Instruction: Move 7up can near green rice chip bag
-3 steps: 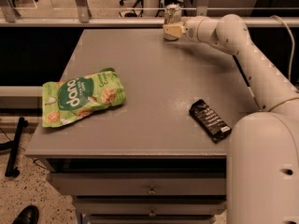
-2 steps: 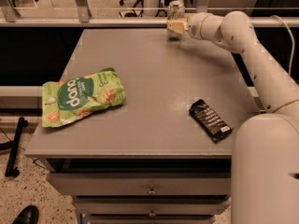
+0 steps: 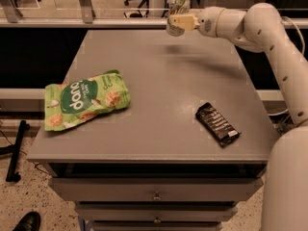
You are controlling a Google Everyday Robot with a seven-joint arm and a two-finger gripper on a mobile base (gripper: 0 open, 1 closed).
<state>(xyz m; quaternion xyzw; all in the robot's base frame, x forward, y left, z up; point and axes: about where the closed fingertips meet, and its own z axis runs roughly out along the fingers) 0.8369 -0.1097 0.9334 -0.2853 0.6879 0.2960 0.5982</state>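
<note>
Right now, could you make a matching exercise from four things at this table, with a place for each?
1 7up can
2 green rice chip bag
3 black candy bar wrapper
4 gripper

a left part of the table
b right front part
c held above the far edge
d shut on the can, at the far edge

Pairs: 1-c, 2-a, 3-b, 4-d

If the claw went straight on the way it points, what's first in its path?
The 7up can, already gripped by the claw, which points picture-left over the table's far edge. Beyond it the way looks free; the green rice chip bag lies well nearer the camera, though depth is unclear.
</note>
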